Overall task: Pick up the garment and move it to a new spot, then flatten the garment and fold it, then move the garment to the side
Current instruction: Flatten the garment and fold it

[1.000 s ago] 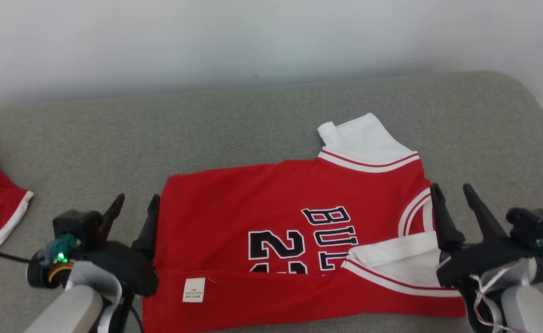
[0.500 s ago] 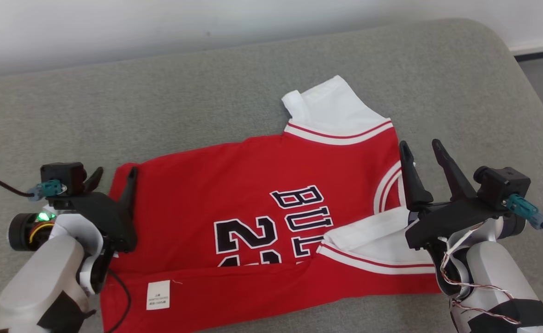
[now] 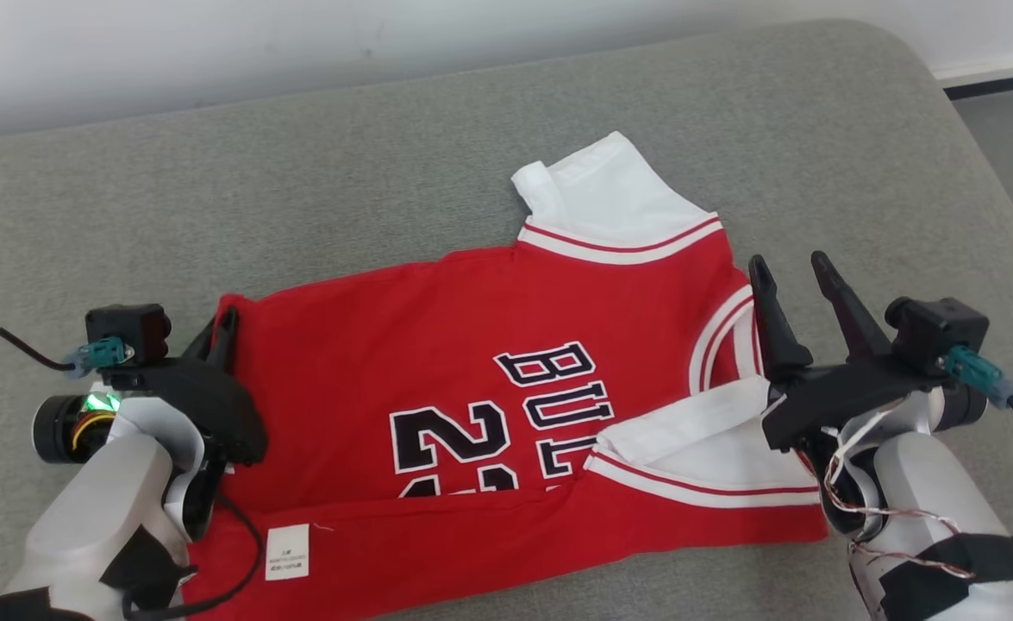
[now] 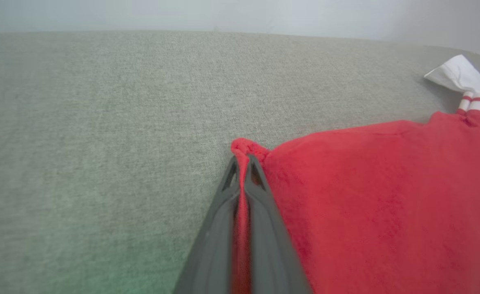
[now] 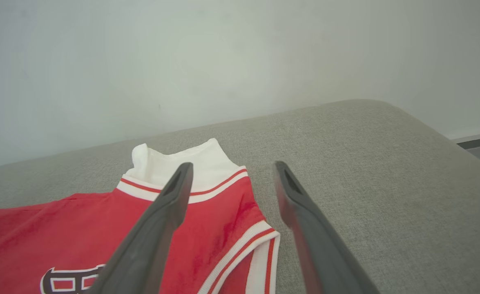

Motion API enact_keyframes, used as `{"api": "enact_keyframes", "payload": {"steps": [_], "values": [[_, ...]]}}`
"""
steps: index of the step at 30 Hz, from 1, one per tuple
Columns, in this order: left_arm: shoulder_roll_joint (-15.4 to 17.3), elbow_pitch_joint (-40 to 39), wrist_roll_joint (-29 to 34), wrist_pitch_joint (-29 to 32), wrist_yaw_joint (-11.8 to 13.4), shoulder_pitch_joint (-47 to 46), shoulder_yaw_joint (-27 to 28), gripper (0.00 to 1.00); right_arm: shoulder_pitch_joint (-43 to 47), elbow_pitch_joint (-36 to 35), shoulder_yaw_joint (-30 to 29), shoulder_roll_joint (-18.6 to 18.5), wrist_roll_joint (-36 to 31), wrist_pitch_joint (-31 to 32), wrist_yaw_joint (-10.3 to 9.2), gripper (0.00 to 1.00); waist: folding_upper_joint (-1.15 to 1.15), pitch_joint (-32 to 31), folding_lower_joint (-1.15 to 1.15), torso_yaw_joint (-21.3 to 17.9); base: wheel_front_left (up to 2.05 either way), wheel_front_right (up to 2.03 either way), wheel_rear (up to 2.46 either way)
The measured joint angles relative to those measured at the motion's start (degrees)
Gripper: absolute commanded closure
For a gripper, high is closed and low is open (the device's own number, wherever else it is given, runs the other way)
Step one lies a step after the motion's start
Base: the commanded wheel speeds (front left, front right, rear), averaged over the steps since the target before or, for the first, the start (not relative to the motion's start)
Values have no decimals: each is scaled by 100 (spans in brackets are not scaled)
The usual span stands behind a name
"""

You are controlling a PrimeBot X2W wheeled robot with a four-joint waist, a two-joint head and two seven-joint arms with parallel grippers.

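The left gripper (image 4: 242, 161), open a second ago, now pinches its fingers on the hem corner of the red basketball jersey (image 3: 437, 336) lying on the grey fabric cushion (image 3: 385, 172), while the right gripper (image 3: 789, 267) remains open and empty, so the fold grasp appears half made.

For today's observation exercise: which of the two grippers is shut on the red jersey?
The left gripper, pinching a corner of the jersey; the right gripper stands open.
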Motion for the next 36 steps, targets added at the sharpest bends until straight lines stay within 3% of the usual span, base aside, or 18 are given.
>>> {"api": "enact_keyframes", "payload": {"steps": [6,16,23,36], "values": [[-60,-196,122,-393,-9,-81,7,100,-538,356,86,-127,67,241,0,0,0,-3,0,222,0,0,0],[-176,-1440,524,-519,263,-79,-125,100,-2566,2438,148,-439,-188,800,1,0,0,366,0,750,0,0,0],[-348,-1914,670,-483,331,-178,-301,100,-3586,3745,-3,-620,-412,861,0,0,0,677,0,1210,0,0,0],[-530,-2297,773,-459,370,-314,-475,100,-4309,4698,-151,-902,-1006,823,1,0,0,1250,1,1864,0,0,0]]}}
